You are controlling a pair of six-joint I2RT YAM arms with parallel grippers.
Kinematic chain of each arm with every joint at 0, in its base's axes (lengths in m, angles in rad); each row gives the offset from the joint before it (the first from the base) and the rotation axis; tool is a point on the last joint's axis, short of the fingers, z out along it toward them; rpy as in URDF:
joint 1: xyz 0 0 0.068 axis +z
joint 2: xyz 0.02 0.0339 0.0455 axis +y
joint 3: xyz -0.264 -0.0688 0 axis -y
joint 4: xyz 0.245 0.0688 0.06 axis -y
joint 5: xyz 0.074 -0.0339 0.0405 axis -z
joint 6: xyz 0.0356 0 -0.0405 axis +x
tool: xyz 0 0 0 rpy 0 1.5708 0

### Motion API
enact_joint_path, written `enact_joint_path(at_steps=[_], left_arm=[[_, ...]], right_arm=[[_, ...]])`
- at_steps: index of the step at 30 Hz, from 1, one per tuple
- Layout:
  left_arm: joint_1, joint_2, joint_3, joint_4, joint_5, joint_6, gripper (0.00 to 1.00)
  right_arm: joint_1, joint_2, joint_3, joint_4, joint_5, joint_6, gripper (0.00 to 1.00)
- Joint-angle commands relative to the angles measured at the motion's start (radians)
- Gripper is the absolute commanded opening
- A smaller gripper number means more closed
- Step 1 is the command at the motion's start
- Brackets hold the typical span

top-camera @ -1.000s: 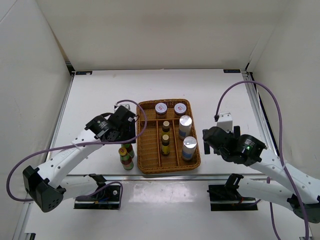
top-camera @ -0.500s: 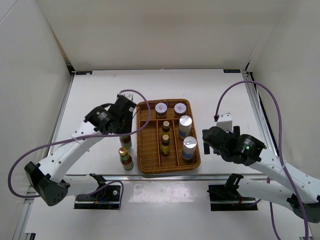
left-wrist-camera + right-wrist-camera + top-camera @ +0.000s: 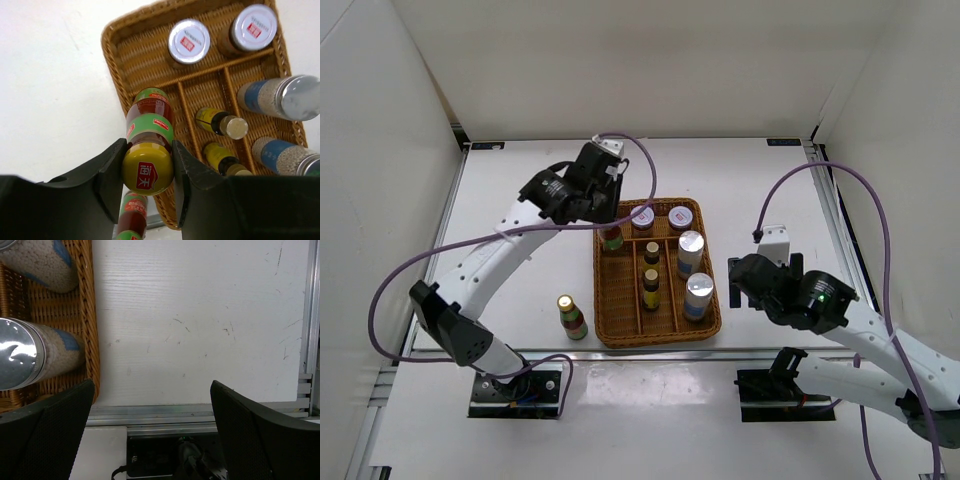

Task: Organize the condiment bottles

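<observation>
- Left gripper [image 3: 148,169]: jaws pinched on the gold cap of the held bottle [image 3: 149,127], one finger on each side of the cap. In the top view this gripper [image 3: 603,214] sits upper centre, over the upper left corner of the wicker tray [image 3: 660,342].
- Held bottle [image 3: 612,238]: long axis runs away from the wrist camera, cap nearest the lens, base pointing down at the tray. Reads as roughly upright.
- Key relation: the base sits over the upper end of the left lane [image 3: 161,200], between the tray's left rim [image 3: 112,55] and the first divider. No bottle shows in that lane. Cannot tell whether the base touches the weave.
- Judgement: a descent along the bottle's own axis should seat it; the risk is clipping the rim or divider.
- Outward: two middle-lane bottles [image 3: 651,268] stand just beside, purple-lidded jars [image 3: 660,216] across the top, silver-capped bottles [image 3: 695,272] in the right lane.
- Loose bottle [image 3: 571,317]: upright on the table, lower left, just outside the tray; left arm is nearer.
- Right gripper [image 3: 152,430]: fingers spread wide, holding nothing, parked right of the tray [image 3: 738,283].
</observation>
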Motion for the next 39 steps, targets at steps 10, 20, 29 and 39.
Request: enact_joint_path(at_steps=[10, 20, 29, 39], left_arm=[[-0.034, -0.012, -0.221, 0.150, 0.078, -0.106, 0.13], [-0.043, -0.042, -0.280, 0.195, 0.101, -0.107, 0.74], [-0.080, -0.289, -0.170, -0.074, -0.082, -0.191, 1.00], [-0.134, -0.589, -0.396, -0.351, 0.009, -0.446, 1.00]], right_arm=[[-0.001, -0.048, 0.000, -0.024, 0.041, 0.040, 1.00], [-0.001, -0.068, 0.018, -0.033, 0.050, 0.031, 1.00], [-0.001, -0.062, -0.013, -0.013, 0.038, 0.028, 1.00], [-0.001, -0.020, -0.013, 0.018, 0.010, -0.018, 1.00]])
